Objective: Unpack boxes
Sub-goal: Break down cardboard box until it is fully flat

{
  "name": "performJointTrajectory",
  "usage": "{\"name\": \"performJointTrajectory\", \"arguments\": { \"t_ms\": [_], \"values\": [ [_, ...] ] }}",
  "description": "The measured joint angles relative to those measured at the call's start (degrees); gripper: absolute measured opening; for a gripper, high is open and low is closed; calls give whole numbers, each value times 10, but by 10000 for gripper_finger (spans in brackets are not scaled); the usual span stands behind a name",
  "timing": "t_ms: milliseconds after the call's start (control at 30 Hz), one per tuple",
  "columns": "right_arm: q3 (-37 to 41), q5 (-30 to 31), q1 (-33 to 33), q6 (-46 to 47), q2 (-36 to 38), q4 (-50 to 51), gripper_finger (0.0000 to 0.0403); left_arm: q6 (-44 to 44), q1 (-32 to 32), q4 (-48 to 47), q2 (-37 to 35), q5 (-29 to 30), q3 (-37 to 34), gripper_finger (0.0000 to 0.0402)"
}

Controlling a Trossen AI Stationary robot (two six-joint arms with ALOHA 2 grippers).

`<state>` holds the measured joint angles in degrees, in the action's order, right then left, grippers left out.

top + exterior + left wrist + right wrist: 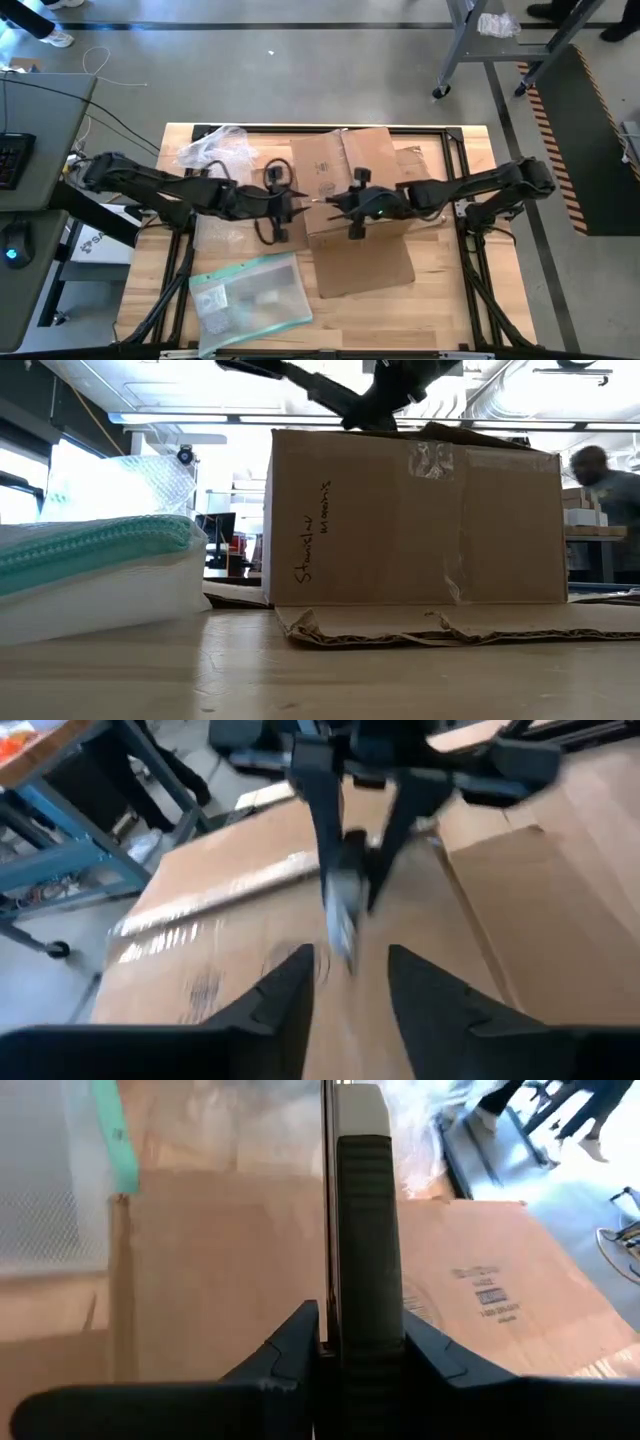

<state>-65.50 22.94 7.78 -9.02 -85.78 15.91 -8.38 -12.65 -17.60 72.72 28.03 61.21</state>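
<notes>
The cardboard box (pixel 350 185) sits mid-bench. Above it the right tool (pixel 352 1342) is clamped on a box cutter (pixel 360 1230), while the left tool (pixel 350 982) hangs released. Next, I'd judge: pass the cutter to the left tool.

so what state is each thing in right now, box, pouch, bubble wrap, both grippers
brown corrugated cardboard box: on the table, flaps spread open, one lying flat on the wood
dark grey ridged tool with a pale tip: clamped between the right gripper's fingers
flat clear plastic pouch with teal edge: lying flat on the table
clear bubble wrap sheet: crumpled, loose beside the box
left gripper: open, empty, over the box
right gripper: shut on the tool
</notes>
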Motion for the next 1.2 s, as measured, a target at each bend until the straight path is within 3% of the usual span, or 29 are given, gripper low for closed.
{"name": "performJointTrajectory", "arguments": {
  "t_ms": [100,167,267,367,467,633,833,967,1100,1200],
  "values": [
    [57,-47,-11,-3,29,-117,66,32,-8,-46,-43,1,-6,140],
    [102,-98,-18,-3,42,-228,66,32,-12,-22,-65,0,-24,146],
    [156,-174,-25,1,42,-399,66,-8,-15,98,-82,-16,-76,148],
    [182,-201,-28,15,32,-513,66,-57,-12,276,-80,-58,-136,148],
    [186,-201,-29,17,32,-531,66,-101,-2,460,-55,-121,-185,148],
    [183,-201,-28,17,31,-538,66,-132,22,610,2,-139,-202,159],
    [183,-201,-28,17,31,-529,66,-94,50,675,67,-171,-181,190],
    [183,-200,-28,17,31,-523,66,-87,56,676,92,-223,-158,189],
    [183,-199,-28,29,31,-517,68,-70,56,670,99,-222,-140,157],
    [183,-196,-28,43,31,-514,99,-63,61,652,96,-216,-138,105]
  ]
}}
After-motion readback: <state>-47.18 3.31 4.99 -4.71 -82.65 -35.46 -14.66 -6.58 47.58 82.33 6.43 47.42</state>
